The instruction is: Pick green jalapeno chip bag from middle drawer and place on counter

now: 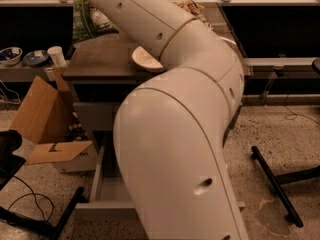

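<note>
— What is closest to you?
— My own arm [175, 149], a big white bulk filling the middle. Low behind it the drawer [107, 196] stands pulled out, and the arm hides most of its floor. To the left of the drawer sits an open cardboard box [37, 116].
— And farther back?
— The table [100, 59], with a pale bowl [145, 61] partly covered by my arm. The green bag [82, 16] hangs above the table's far left end.
— Your gripper?
— It is out of sight past the top edge, where my arm runs off. I cannot tell whether it is spread or pinching.
</note>
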Controlling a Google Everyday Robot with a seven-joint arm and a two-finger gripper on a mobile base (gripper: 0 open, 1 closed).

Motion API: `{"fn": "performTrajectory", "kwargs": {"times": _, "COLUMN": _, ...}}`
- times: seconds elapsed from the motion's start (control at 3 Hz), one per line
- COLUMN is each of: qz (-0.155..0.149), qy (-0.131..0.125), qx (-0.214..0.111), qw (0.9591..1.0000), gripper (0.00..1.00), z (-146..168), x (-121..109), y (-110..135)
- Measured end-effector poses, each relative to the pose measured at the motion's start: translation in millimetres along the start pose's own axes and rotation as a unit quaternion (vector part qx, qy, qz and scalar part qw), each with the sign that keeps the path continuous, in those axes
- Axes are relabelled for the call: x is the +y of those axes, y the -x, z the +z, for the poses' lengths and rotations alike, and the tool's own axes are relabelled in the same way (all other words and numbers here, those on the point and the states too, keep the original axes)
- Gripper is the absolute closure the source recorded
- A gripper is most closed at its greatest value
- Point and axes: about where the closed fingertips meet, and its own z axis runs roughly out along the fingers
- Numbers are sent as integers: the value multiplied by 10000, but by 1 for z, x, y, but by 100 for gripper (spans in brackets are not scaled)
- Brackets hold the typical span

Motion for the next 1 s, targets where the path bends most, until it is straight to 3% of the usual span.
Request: {"fn": "performTrajectory", "kwargs": {"times": 1.0, "qz": 2, "qy": 2, "qx": -1, "qw": 10000, "gripper": 15, "z": 0, "x": 0, "y": 0}}
